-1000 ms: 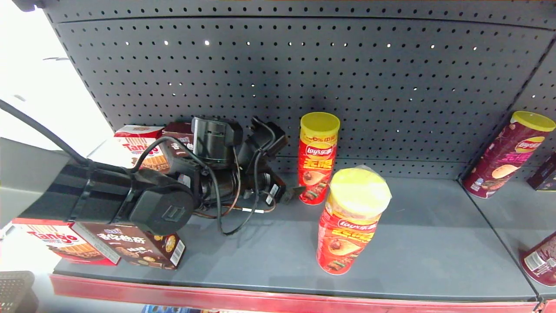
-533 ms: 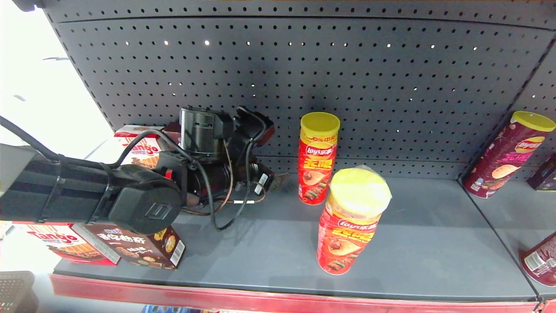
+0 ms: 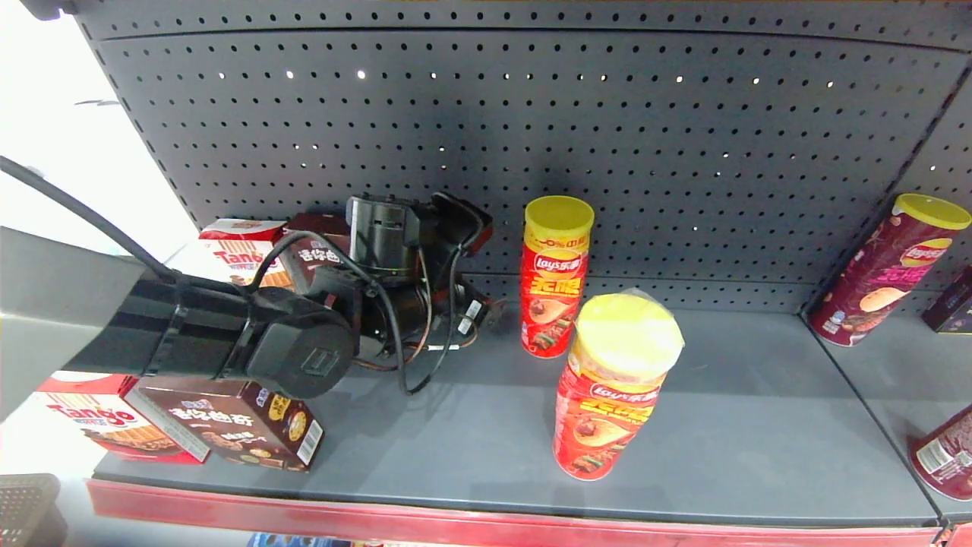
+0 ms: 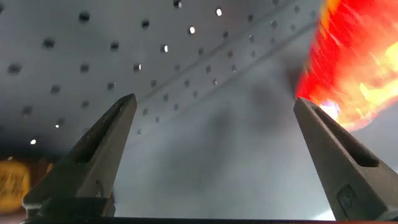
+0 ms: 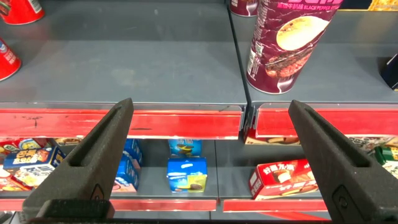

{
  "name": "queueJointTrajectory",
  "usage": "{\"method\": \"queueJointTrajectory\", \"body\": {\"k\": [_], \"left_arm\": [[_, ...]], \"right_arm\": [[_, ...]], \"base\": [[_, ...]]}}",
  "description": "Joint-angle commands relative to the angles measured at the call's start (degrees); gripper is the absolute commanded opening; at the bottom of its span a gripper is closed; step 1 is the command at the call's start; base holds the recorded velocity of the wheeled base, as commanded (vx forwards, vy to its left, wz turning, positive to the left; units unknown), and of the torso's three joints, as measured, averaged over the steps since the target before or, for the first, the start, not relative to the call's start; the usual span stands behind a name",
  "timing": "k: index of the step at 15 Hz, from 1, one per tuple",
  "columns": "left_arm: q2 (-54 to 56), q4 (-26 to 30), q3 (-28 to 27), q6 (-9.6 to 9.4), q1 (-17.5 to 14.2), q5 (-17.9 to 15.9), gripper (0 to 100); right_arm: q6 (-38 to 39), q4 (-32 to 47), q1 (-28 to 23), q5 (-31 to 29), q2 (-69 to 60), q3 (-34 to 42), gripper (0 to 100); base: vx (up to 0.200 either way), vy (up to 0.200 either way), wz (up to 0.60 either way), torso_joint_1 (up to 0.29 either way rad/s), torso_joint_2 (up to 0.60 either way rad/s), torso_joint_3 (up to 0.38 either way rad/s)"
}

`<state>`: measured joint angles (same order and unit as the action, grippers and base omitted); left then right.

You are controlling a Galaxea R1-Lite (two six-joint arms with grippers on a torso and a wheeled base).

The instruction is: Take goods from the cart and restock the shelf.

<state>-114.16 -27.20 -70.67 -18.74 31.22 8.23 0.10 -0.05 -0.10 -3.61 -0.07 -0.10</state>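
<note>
1. The left gripper (image 3: 495, 310) is released. In the left wrist view its two dark fingers (image 4: 93, 155) stand wide apart with nothing between them.
2. It hangs low over the grey shelf (image 3: 744, 433), close to the pegboard back wall (image 3: 531, 129). It sits just beside the rear red can (image 3: 557, 277), on that can's left, without touching it.
3. The rear red can, with a yellow lid, stands upright near the back wall. In the left wrist view it is a red blur.
4. The front red can (image 3: 611, 387), also yellow-lidded, stands upright nearer the shelf's front edge, a little to the right of the rear one.
5. The right gripper (image 5: 210, 104) is released too, its fingers spread and empty. It is held in front of the shelf's red front strip (image 5: 180, 121).
6. A maroon can (image 3: 885, 270) stands near the back wall at the far right of the shelf.
7. At the left end lie a brown box (image 3: 228, 425) and a red-and-white wafer box (image 3: 99, 422), side by side at the front edge. More boxes sit behind the left arm.
</note>
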Motion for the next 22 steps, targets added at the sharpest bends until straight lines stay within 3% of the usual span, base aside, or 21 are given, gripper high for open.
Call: {"method": "queueJointTrajectory", "body": {"k": [1,14,17,22], "left_arm": [[-3.52,-0.05,-2.46,0.02,0.07,0.03,100],[-6.95,0.13,-6.32,0.10,1.65,-0.41,100],[-6.86,-0.22,-6.15,1.16,1.65,-0.23,100],[1.84,0.30,-5.27,1.25,0.86,-0.05,100]], "right_arm": [[-0.01,-0.04,0.01,0.00,0.07,0.01,100],[-0.01,-0.04,0.01,0.00,0.07,0.01,100],[-0.01,-0.04,0.01,0.00,0.07,0.01,100],[-0.01,-0.04,0.01,0.00,0.07,0.01,100]], "base": [[0.000,0.000,0.00,0.000,0.00,0.000],[0.000,0.000,0.00,0.000,0.00,0.000],[0.000,0.000,0.00,0.000,0.00,0.000],[0.000,0.000,0.00,0.000,0.00,0.000]]}}
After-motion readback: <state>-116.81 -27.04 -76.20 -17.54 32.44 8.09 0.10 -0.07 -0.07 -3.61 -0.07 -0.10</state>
